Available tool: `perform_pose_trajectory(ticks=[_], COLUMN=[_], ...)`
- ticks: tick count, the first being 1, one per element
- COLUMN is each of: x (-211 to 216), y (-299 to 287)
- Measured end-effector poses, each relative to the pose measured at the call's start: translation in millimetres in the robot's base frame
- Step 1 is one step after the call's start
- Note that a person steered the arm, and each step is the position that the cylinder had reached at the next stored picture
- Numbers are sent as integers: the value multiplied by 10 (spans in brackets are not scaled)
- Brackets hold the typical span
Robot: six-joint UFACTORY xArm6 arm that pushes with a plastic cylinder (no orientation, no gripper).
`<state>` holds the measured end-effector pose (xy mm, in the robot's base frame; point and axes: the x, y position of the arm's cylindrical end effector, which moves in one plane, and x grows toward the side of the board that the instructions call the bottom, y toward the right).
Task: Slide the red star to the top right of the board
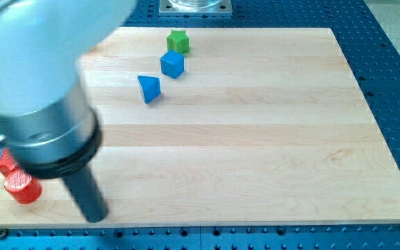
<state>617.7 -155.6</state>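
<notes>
nearest the camera is our own arm, a big blurred grey housing filling the view's left, ending in the dark rod with my tip (96, 217) resting on the wooden board (269, 160) near its bottom-left corner. we carry no claw at all, so there is nothing to open, clench or grasp with; the rod only pushes.

just to the view's left of my tip sits a red cylinder (21, 187), and above and behind it, partly hidden by the arm, a red block (5, 164) that we take to be the red star, though its shape cannot be made out here. it lies at the board's far left edge, well apart from the top right.

near the view's top are a green block (178, 42), a blue cube (173, 64) and a blue triangular block (148, 88).

we judge the star small, light, rigid, and apt to spin off its points; we should press it from its lower-left side, squarely through its centre.
</notes>
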Motion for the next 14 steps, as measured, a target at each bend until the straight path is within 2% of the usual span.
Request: perform_pose_trajectory(ticks=[1,2,5,6,7,8,11,13,14], x=[-7,-206,-1474,-1569,-1763,-1908,-1920,-2304,-2715], y=[-913,-1487,-757,-225,-533,-326,1984,2735,3119])
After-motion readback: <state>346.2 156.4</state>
